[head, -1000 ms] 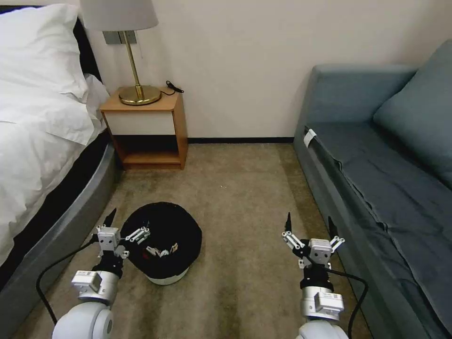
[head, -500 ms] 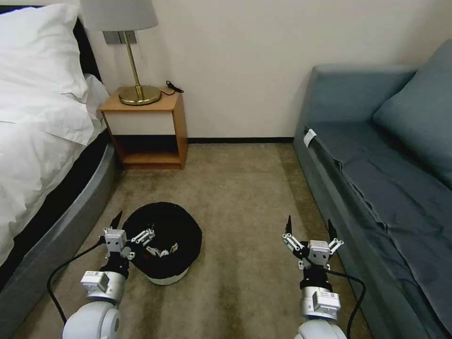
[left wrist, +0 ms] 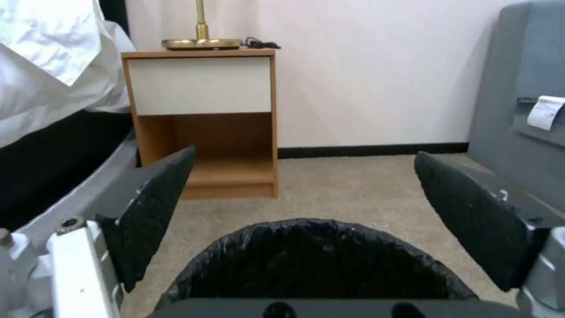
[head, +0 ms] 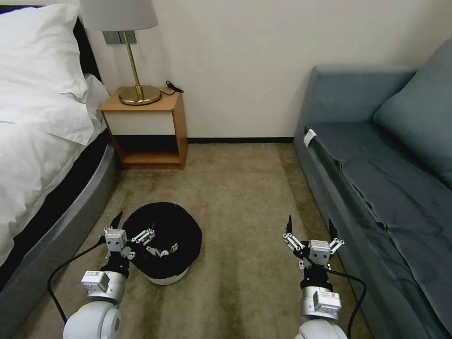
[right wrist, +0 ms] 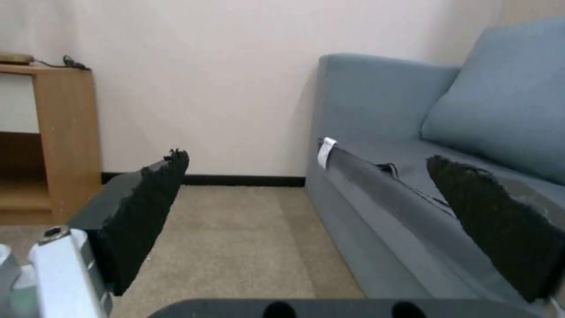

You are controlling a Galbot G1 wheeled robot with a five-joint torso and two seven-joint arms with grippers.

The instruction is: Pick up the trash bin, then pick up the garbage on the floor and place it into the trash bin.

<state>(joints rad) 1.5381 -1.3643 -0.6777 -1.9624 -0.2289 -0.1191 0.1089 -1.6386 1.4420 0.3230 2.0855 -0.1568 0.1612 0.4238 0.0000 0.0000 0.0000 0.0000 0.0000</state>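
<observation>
The trash bin [head: 165, 226], round and squat with a black bag liner and a white base rim, stands on the carpet at the near left. Small pieces of garbage [head: 162, 250], light-coloured wrappers, lie inside it. My left gripper [head: 133, 226] is open at the bin's near-left rim, one finger outside and the other over the opening. In the left wrist view the bin's black rim [left wrist: 318, 247] sits low between the spread fingers of the left gripper [left wrist: 304, 157]. My right gripper [head: 310, 225] hangs open over bare carpet beside the sofa, also seen open in the right wrist view [right wrist: 307, 158].
A bed [head: 42, 141] with white bedding runs along the left. A wooden nightstand [head: 148, 129] holding a brass lamp [head: 136, 70] stands against the far wall. A blue-grey sofa [head: 376, 179] lines the right side. Carpet [head: 240, 197] lies open between them.
The left arm has drawn back a little toward me and to the right, then stopped. The bin and the right arm have stayed still.
</observation>
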